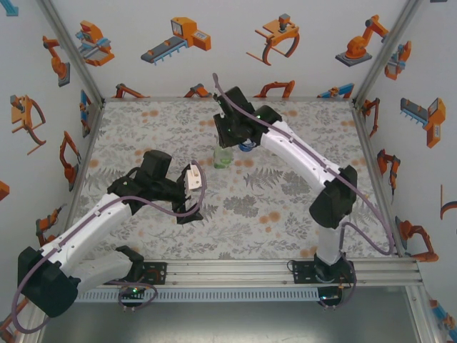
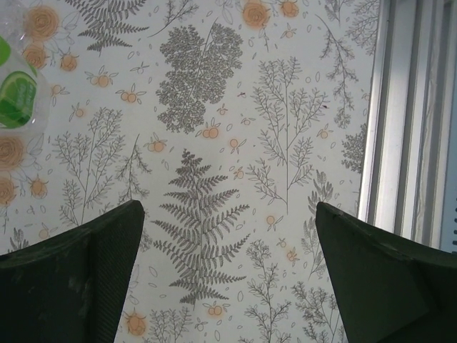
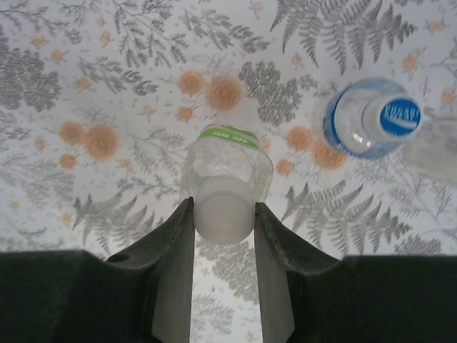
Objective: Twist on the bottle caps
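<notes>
Two bottles are seen on the desk (image 1: 285, 207). The blue-labelled bottle (image 3: 346, 132), just right of the green-labelled bottle (image 3: 227, 161), is judged already capped. The left tool (image 2: 228, 211) is held wide and empty near the green-labelled bottle. The right tool (image 3: 223, 214) is closed on the white cap (image 3: 225, 204) atop the green-labelled bottle; its tightening is judged unfinished.

Pale-print desk (image 1: 271, 214): grey ferns, leafy sprigs and orange blossoms all over. White enclosure walls (image 1: 214, 50) on three sides, printed with orange-and-blue machine drawings. Aluminium posts (image 1: 71, 44) run up from the back corners. Grooved aluminium rail (image 1: 235, 270) along the near edge, slotted strip (image 1: 235, 294) just below it.
</notes>
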Controlling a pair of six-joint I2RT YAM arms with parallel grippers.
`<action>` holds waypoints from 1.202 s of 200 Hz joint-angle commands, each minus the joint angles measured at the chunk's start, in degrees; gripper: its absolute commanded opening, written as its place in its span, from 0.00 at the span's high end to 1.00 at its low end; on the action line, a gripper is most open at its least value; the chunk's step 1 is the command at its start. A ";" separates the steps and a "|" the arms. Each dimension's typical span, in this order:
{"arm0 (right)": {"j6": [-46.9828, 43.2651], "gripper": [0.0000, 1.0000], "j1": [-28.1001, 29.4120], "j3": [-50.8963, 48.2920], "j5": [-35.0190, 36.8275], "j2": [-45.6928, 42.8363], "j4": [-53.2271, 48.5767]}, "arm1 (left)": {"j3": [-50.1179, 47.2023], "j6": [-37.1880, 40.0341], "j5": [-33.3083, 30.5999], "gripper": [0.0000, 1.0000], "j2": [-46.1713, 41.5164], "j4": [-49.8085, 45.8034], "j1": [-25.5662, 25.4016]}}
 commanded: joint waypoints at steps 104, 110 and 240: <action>-6.50 0.79 -2.31 21.89 -2.59 19.13 -6.26 | 1.80 -0.48 -2.08 0.03 0.72 -0.23 -0.59; -6.47 0.77 -2.30 22.01 -2.65 19.33 -6.27 | 1.84 -0.50 -2.09 0.03 0.77 -0.23 -0.61; -6.76 0.47 -2.46 23.93 -0.24 11.07 -10.73 | 1.11 -2.14 -4.42 0.03 0.32 1.53 0.12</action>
